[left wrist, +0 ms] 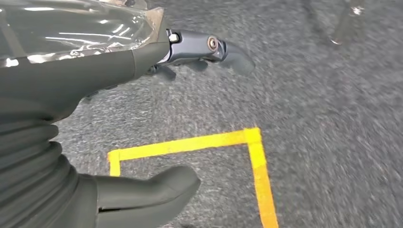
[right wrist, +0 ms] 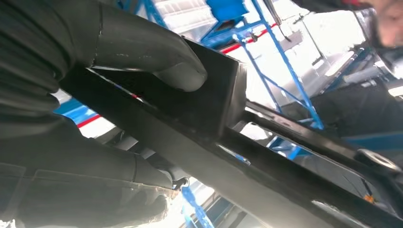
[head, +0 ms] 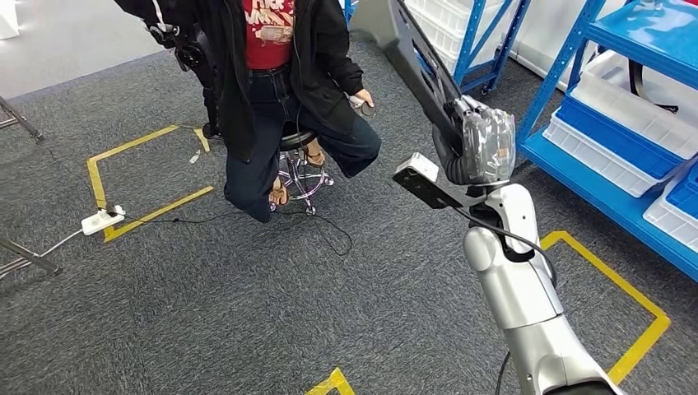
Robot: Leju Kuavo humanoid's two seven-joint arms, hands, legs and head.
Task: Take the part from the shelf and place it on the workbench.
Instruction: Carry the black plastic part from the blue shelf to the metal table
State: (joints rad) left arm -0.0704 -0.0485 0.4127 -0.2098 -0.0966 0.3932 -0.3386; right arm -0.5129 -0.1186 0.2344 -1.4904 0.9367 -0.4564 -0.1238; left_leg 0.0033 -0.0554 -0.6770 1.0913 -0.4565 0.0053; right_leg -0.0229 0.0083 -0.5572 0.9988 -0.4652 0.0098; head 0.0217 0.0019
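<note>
Head view: right hand (head: 481,144) grips the long dark part (head: 424,70) beside the blue shelf (head: 609,193); it looks rigid, heavy, best held mid-length. Left hand (left wrist: 95,118) fingers apart, empty.

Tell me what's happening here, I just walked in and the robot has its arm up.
The robot's right hand grips a long dark part, with the arm raised beside the blue shelf holding white bins. Its left hand hangs free above grey carpet marked with yellow tape. A person sits on a stool close by. The part isn't on any workbench yet.
</note>
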